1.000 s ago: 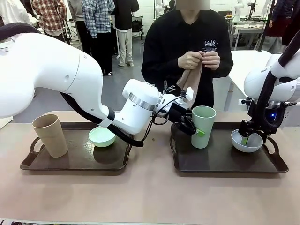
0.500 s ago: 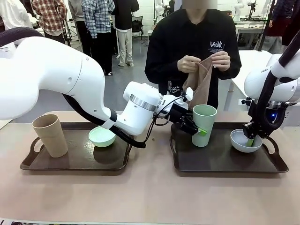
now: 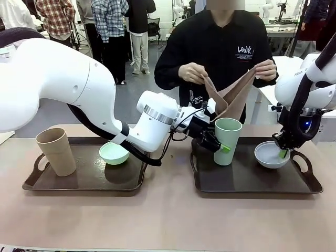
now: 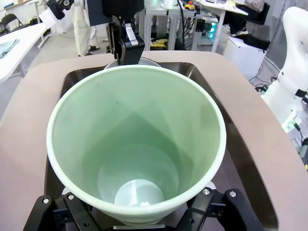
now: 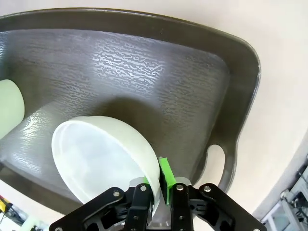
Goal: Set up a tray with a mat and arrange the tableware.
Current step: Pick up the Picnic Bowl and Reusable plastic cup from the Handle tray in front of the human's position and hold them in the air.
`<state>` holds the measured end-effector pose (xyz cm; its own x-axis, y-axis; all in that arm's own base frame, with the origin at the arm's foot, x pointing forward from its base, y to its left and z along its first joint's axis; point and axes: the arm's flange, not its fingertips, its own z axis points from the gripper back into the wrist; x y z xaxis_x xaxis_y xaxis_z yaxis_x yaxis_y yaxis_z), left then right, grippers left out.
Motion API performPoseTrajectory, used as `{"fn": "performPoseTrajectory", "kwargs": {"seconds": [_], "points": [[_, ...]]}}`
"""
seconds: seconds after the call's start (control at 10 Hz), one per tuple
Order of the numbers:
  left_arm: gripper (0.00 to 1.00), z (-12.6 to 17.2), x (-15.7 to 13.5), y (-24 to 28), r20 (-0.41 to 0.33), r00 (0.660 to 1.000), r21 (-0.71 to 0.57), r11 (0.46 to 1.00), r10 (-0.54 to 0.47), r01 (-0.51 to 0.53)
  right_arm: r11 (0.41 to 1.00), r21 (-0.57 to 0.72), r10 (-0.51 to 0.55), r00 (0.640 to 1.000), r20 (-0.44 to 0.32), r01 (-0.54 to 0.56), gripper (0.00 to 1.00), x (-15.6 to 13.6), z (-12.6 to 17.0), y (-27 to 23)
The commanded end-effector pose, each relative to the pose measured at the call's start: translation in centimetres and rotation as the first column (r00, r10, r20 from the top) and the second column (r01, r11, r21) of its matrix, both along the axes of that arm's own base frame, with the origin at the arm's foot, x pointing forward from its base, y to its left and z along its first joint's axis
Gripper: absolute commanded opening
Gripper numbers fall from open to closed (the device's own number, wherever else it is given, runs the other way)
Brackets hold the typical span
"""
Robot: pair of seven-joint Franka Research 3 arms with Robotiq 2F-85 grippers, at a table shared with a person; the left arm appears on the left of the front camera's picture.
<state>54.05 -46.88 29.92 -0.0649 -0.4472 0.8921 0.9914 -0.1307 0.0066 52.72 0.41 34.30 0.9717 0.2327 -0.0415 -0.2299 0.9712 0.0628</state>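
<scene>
Two dark trays lie side by side on the tabletop (image 3: 168, 223), and all the action is at the right-hand tray (image 3: 247, 177). The left arm reaches across the middle, and its left claw (image 3: 217, 145) is clamped on the sage green cup (image 3: 228, 137), with a green-padded finger pressed to the side of the cup low down. The cup stands upright at the left part of that tray. From the left wrist you look straight down into its mouth (image 4: 134, 144), the black fingers hugging it at the bottom edge. The right claw (image 3: 283, 153) is pinched tight on the rim of the pale bluish-white bowl (image 3: 269, 155), at the far right end of the same tray, close to the handle. The bowl hangs tipped from that grip, and I cannot tell whether its base touches the tray. The right wrist shows one finger inside the bowl (image 5: 103, 159) and one green pad outside, the right claw (image 5: 159, 186) nipping the thin wall between them. On the left-hand tray (image 3: 79, 177) the tan cup (image 3: 56, 151) stands at the left end and the mint green bowl (image 3: 114, 153) sits near the right end, well apart from each other. Across the tabletop a person holds a brown mat (image 3: 231, 97) spread between both hands, one hand (image 3: 191, 73) at one corner and the other hand (image 3: 266, 70) at the other, the cloth sagging just behind and above the sage green cup.
</scene>
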Motion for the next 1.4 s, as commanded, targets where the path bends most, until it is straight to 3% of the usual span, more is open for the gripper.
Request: {"fn": "performPoseTrajectory", "kwargs": {"seconds": [0.0,0.1,0.3,0.7,0.9,1.0,1.1,1.2,1.3], "points": [[0.29,0.7,-0.9,0.8,-0.010,1.000,0.007,1.000,0.017,-0.017,1.000,-0.026,0.008,1.000,-0.019,-0.008,0.00,-0.1,-1.3,-0.2],[0.00,1.0,-1.1,1.0,-0.022,1.000,0.002,1.000,0.019,-0.019,1.000,-0.025,0.010,1.000,-0.021,-0.010,0.00,-0.1,-1.2,-0.2],[0.00,3.7,-3.6,2.1,-0.037,0.999,-0.009,1.000,0.006,-0.006,0.998,0.020,0.059,0.998,-0.010,-0.059,0.00,-1.0,1.2,0.3],[0.00,15.5,-12.2,4.1,0.167,0.986,-0.008,1.000,0.005,-0.004,0.982,0.019,0.182,0.970,0.161,-0.187,0.00,-9.1,13.7,2.1],[0.00,20.1,-15.4,4.5,0.263,0.965,-0.014,1.000,-0.003,0.006,0.980,-0.019,0.195,0.955,0.223,-0.196,0.00,-12.6,17.8,2.4],[0.00,21.9,-16.2,4.7,0.309,0.951,-0.018,1.000,0.012,-0.007,0.981,-0.054,0.194,0.952,0.237,-0.186,0.00,-13.7,19.1,2.5],[0.00,22.3,-15.8,5.7,0.328,0.942,-0.044,0.997,0.069,-0.058,0.983,-0.071,0.183,0.963,0.198,-0.172,0.00,-13.5,18.8,2.4],[0.00,22.2,-15.3,4.0,0.278,0.960,-0.011,1.000,-0.025,0.029,0.982,-0.026,0.189,0.955,0.229,-0.188,0.00,-12.9,20.0,2.7],[0.00,22.2,-15.3,4.0,0.278,0.960,-0.011,1.000,-0.025,0.029,0.982,-0.026,0.189,0.955,0.229,-0.188,0.00,-12.9,20.0,2.7]]}}
